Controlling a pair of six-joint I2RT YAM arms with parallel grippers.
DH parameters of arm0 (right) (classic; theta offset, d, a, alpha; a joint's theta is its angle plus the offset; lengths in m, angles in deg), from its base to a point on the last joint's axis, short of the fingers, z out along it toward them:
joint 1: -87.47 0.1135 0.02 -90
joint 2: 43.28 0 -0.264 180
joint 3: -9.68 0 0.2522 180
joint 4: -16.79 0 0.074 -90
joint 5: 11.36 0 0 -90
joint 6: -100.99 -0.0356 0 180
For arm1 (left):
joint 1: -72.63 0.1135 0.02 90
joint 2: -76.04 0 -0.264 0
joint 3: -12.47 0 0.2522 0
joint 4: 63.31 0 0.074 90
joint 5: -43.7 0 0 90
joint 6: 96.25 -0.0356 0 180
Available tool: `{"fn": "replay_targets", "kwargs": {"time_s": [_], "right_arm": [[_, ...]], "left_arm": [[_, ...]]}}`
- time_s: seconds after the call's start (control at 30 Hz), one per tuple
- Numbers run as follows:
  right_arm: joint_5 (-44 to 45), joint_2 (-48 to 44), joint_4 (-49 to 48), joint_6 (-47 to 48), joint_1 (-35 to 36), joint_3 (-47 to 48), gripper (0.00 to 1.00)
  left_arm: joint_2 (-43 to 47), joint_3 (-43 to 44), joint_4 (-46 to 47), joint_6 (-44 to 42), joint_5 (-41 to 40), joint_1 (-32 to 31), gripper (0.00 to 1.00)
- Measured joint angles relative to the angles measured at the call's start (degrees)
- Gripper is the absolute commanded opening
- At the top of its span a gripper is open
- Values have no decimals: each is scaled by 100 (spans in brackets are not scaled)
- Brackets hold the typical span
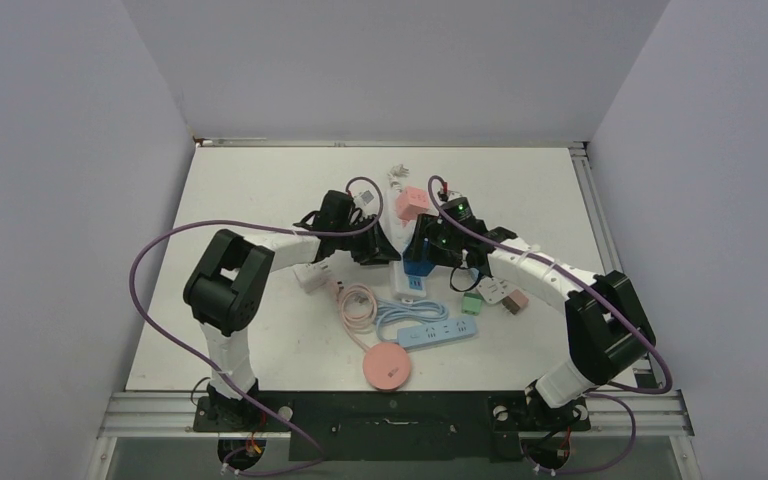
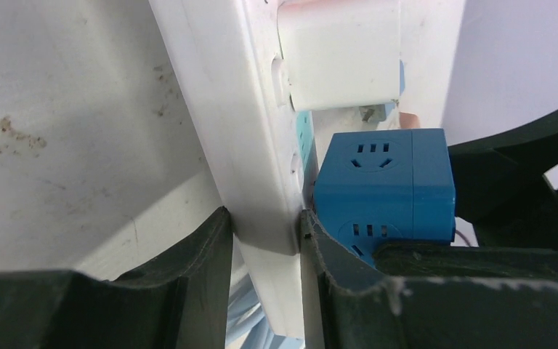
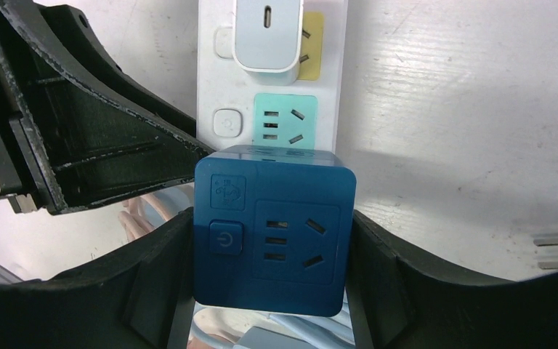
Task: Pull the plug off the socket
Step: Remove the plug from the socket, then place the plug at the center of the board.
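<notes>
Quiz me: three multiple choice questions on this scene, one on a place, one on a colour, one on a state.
1. The blue cube adapter sits: A) loose on the table B) plugged into the white power strip C) in a drawer.
2. The round disc nearest the arm bases is: A) green B) black C) pink.
3. The right pincer is: A) shut on the blue cube adapter B) open above it C) folded at its base.
Answers: B, it sits against the strip's socket face; C, pink from above; A, it clamps the cube's sides.
</notes>
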Motion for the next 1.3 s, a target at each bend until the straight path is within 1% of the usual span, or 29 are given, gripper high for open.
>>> {"fn": "replay_targets", "kwargs": {"time_s": [0.17,0.4,0.6,0.67,0.7,0.73,0.77,0.87,0.9,1.03,1.07,1.17,1.23,1.3], "right_arm": [[251,0,245,-28,0,101,5],[400,-127,426,-31,-111,142,5],[426,-1104,243,-17,-1211,-164,5],[398,-1263,223,-4,-1532,-267,6],[356,-1270,223,15,-1631,-293,9],[304,-1237,227,39,-1692,-315,16],[247,-1182,247,79,-1718,-341,24],[68,-966,356,153,-1720,-398,55],[28,-894,378,173,-1720,-422,64],[-33,-713,479,236,-1720,-516,87],[-37,-686,472,251,-1720,-516,92],[-96,-595,417,284,-1674,-479,97],[-31,-496,400,319,-1550,-363,99],[72,-385,385,374,-1296,-170,99]], "left_arm": [[13,387,-525,-509,-551,-258,0],[11,470,-680,-730,-721,-317,0],[11,470,-713,-774,-686,-271,0],[11,470,-723,-774,-658,-251,0],[11,470,-726,-772,-632,-240,0],[11,466,-726,-772,-608,-227,0],[11,459,-723,-769,-581,-212,0],[11,402,-686,-737,-455,-144,0],[11,385,-675,-726,-404,-116,0],[11,321,-651,-682,-254,-28,0],[11,310,-647,-660,-229,-13,0],[11,282,-629,-608,-186,13,0],[11,275,-623,-599,-173,20,0],[11,275,-625,-599,-173,22,0]]}}
